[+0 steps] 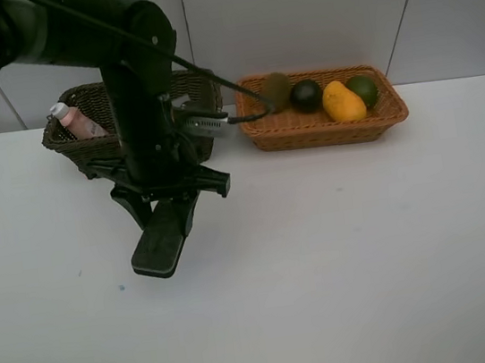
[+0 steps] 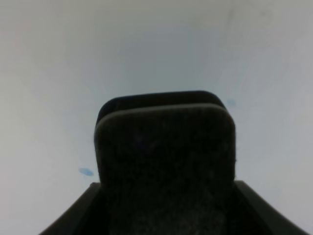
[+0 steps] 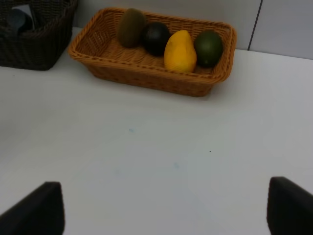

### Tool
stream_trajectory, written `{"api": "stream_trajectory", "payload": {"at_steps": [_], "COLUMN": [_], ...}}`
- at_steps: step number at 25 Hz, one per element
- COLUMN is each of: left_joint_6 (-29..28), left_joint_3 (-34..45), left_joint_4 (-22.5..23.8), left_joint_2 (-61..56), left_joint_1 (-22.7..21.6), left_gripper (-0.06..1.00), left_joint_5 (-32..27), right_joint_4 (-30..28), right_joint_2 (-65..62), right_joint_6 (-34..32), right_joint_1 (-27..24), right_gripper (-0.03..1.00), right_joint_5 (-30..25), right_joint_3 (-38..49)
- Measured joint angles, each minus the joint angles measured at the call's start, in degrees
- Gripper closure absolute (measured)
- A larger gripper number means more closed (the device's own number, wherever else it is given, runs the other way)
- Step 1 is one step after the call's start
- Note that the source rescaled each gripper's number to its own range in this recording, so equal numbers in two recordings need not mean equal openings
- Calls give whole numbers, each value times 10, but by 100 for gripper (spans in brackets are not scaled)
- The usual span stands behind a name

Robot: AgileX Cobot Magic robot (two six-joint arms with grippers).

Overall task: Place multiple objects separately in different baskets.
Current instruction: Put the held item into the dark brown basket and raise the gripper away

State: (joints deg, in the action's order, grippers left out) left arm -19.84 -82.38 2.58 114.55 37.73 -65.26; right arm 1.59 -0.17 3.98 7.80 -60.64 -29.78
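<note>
On the left of the white table (image 1: 371, 263), at the back: dark brown basket (image 1: 83, 136), deep, with a pink bottle (image 1: 76, 121) leaning inside at its left end; other contents hidden by the arm. In front of that basket: left arm reaching down, left gripper (image 1: 161, 233) clamped partway on a black eraser (image 1: 157, 248), dark pad filling most of the left wrist view (image 2: 166, 161), felt face toward the camera, eraser hanging just above the tabletop; contact with the table not clear. Small blue marks on the table beside it.

Right of the dark basket, just beside it: shallow orange basket (image 1: 370, 126), holding in a row a brown kiwi (image 1: 277, 89), dark mangosteen (image 1: 305, 95), yellow mango (image 1: 342, 101) and green lime (image 1: 362, 90), each touching its neighbour. Same row visible from the right wrist camera.

Further right: right gripper (image 3: 166, 208) spread wide, fingertips (image 3: 41, 208) at the edges of its own view, nothing between them, hovering over bare table, well apart from the orange basket.
</note>
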Motion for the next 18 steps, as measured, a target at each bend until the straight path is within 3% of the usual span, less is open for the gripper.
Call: {"api": "stream_trajectory", "payload": {"at_steps": [5, 9, 15, 18], "left_joint_6": [27, 100, 203, 249], "left_joint_3": [-86, -177, -226, -227], "left_joint_4": [52, 96, 182, 225], "left_joint_2": [0, 2, 2, 4], "left_joint_1": [-8, -33, -62, -82], "left_gripper": [39, 39, 39, 39], "left_joint_5": [-34, -35, -30, 11], "right_joint_4": [0, 0, 0, 0], "right_joint_2": [0, 0, 0, 0], "right_joint_6": [0, 0, 0, 0], "right_joint_1": [0, 0, 0, 0], "right_gripper": [-3, -3, -3, -3], "right_joint_5": [0, 0, 0, 0], "right_joint_3": [0, 0, 0, 0]}}
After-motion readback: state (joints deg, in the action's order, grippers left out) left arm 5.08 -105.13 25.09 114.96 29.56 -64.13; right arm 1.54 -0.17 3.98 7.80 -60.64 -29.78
